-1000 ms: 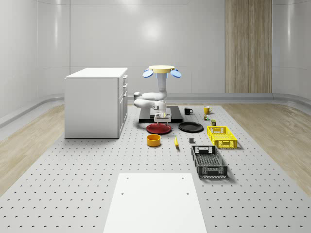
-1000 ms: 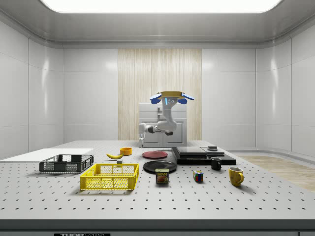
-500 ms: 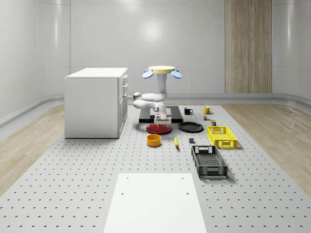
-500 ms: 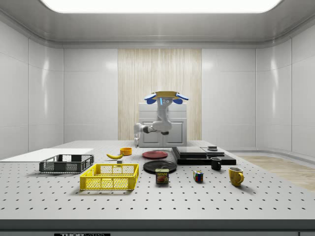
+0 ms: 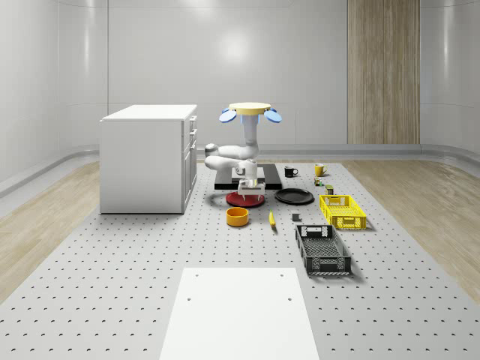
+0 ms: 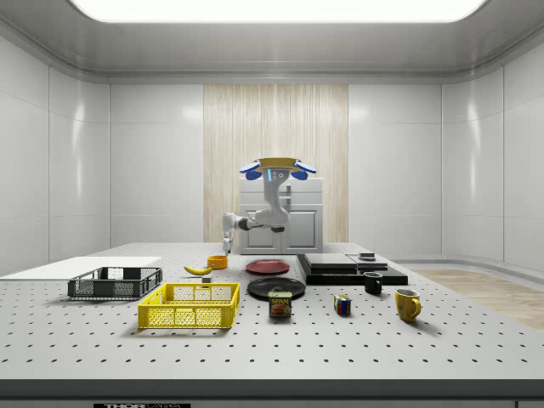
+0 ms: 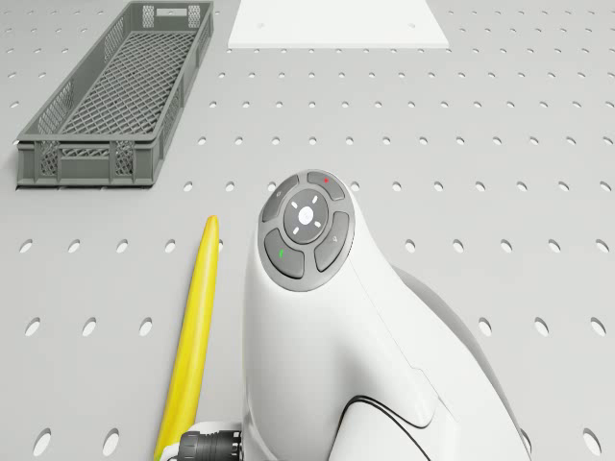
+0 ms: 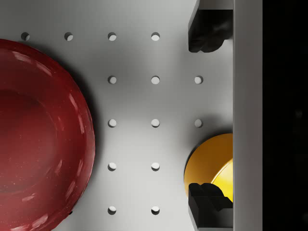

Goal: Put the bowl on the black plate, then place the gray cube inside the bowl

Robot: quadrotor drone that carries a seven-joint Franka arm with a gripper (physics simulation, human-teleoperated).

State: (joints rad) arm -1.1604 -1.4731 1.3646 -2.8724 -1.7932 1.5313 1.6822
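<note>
The drone is hovering above the table, over the red plate and beside the cabinet, with its arm hanging down and the gripper sitting past the red plate's near edge. In the wrist view the fingers are standing spread apart with nothing between them, the red plate to one side and the bowl partly showing by one fingertip. The bowl is resting on the table just in front of the red plate, apart from the black plate; the gray cube is lying near the banana.
</note>
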